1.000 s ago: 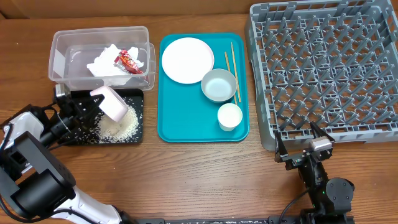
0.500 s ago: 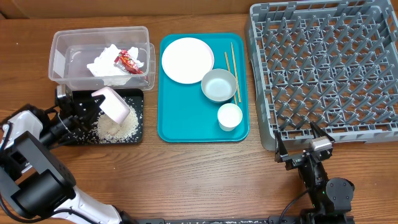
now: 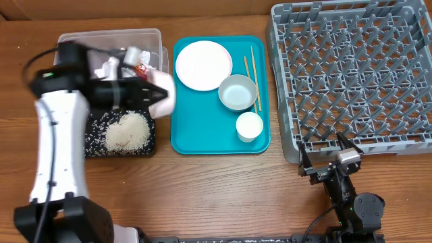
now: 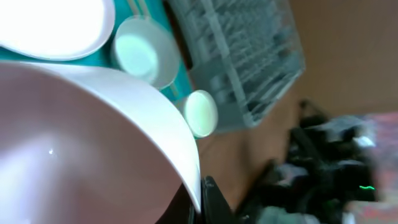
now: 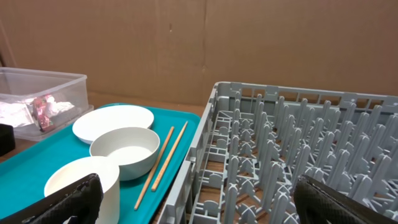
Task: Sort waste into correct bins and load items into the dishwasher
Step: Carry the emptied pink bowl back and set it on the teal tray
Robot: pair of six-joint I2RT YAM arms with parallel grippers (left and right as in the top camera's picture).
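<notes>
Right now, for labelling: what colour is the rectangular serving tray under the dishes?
Teal tray, clearest overhead.

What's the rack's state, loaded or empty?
Empty. Overhead shows only bare pegs in the rack; plate, bowl, cup and chopsticks sit on the tray, and the left hand holds a pale dish.

Soft, even light falls from above. In the overhead view the wooden table (image 3: 223, 196) is bright, and the grey dish rack (image 3: 351, 74) and teal tray (image 3: 202, 138) throw only thin, faint shadows. Everything near the right gripper (image 3: 325, 154) is sharp, but the left gripper (image 3: 150, 94) and the pale dish (image 3: 163, 98) it grips are smeared by motion, their edges ghosted. From the left wrist the whole picture swims: the pale dish, right against the lens, is out of focus, the white plate (image 4: 50, 25) beyond it blows out to glare, and the rack streaks. The right wrist view is crisp, with its fingers (image 5: 68, 202) dark in the bottom corners and the cardboard wall (image 5: 186, 43) ahead evenly lit.
</notes>
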